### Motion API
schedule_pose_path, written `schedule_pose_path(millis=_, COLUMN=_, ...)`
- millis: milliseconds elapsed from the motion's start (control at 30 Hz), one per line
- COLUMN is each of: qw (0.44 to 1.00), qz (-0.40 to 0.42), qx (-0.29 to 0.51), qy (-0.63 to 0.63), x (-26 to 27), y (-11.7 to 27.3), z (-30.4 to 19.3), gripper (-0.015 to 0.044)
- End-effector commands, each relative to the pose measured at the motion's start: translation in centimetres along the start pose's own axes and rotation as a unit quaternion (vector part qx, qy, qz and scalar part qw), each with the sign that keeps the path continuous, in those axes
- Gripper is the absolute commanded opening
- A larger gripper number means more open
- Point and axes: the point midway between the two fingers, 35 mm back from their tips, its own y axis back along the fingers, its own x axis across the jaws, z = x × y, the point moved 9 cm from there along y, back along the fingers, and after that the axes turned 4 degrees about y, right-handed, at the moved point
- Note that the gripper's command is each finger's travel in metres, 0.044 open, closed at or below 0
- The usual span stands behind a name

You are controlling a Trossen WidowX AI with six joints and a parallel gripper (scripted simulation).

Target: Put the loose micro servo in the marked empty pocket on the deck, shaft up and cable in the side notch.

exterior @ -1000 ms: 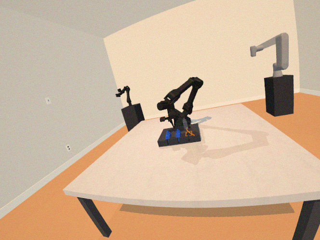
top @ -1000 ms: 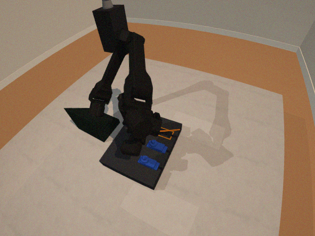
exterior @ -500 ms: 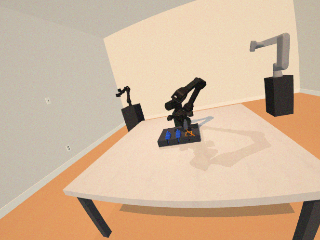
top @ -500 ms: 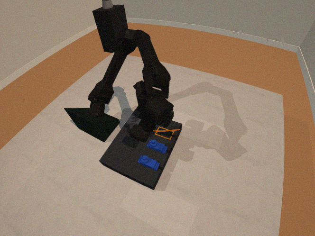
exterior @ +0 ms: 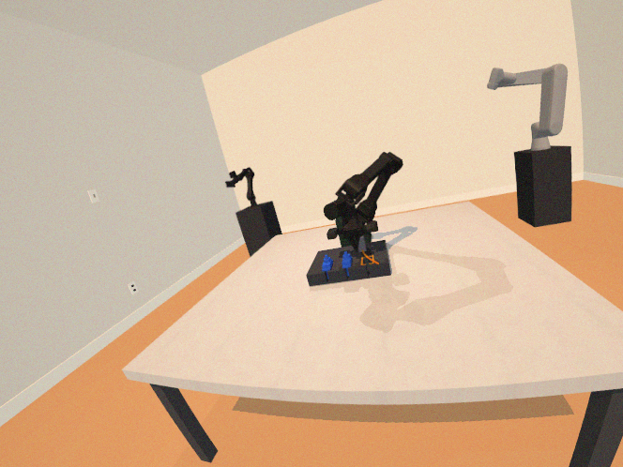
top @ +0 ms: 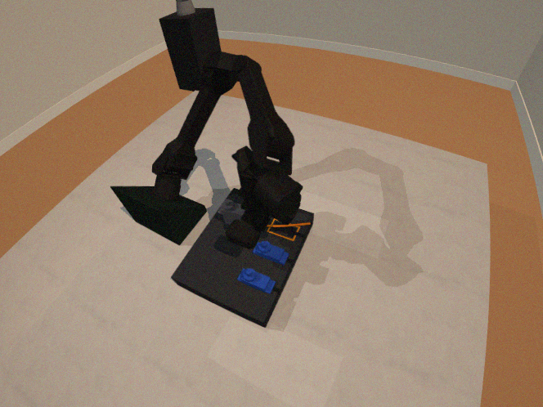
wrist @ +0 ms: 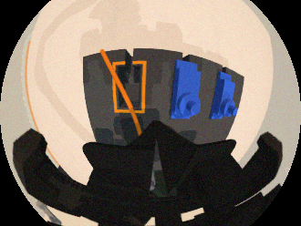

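The loose servo [top: 231, 210] is a grey shape on the dark deck [top: 206, 266] [wrist: 98, 93], partly behind the arm. Its body is hidden behind the gripper in the wrist view. Its orange cable [top: 303, 224] [wrist: 119, 84] runs diagonally over the marked pocket [top: 280, 235] [wrist: 145, 87], which has an orange outline and no servo in it. The side notch shows at the pocket's outer end. My gripper [wrist: 155, 124] [exterior: 358, 249] is shut with nothing seen between its fingers. It is low over the deck, close to the loose servo; I cannot tell whether they touch.
Two blue servos [top: 271, 252] [top: 256, 280] [wrist: 186, 82] [wrist: 223, 93] sit in the deck beside the marked pocket. A dark green wedge-shaped block [top: 162, 216] stands by the arm's base, next to the deck. Other arms on black pedestals [exterior: 543, 186] [exterior: 259, 226] stand beyond the table [exterior: 352, 356].
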Motion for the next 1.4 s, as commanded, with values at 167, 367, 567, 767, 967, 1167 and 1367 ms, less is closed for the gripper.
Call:
schedule_pose_path(millis=167, qw=1.000, qz=0.004, qx=0.000, qy=-0.002, x=0.0, y=-1.6, z=-0.1, gripper=0.0000)
schedule_pose_path(millis=367, qw=1.000, qz=0.004, qx=0.000, qy=-0.002, x=0.1, y=-2.3, z=-0.1, gripper=0.0000)
schedule_pose_path(millis=567, qw=1.000, qz=0.004, qx=0.000, qy=-0.002, x=0.6, y=-2.3, z=0.0, gripper=0.0000)
schedule_pose_path(millis=767, qw=1.000, qz=0.003, qx=0.000, qy=-0.002, x=1.6, y=-2.2, z=0.2, gripper=0.0000)
schedule_pose_path(millis=967, qw=1.000, qz=0.002, qx=0.000, qy=-0.002, x=2.5, y=-2.2, z=0.4, gripper=0.0000)
schedule_pose_path(millis=1167, qw=1.000, qz=0.002, qx=0.000, qy=-0.002, x=3.5, y=-2.2, z=0.5, gripper=0.0000)
schedule_pose_path(millis=1367, qw=1.000, qz=0.002, qx=0.000, qy=-0.002, x=4.5, y=-2.2, z=0.6, gripper=0.0000)
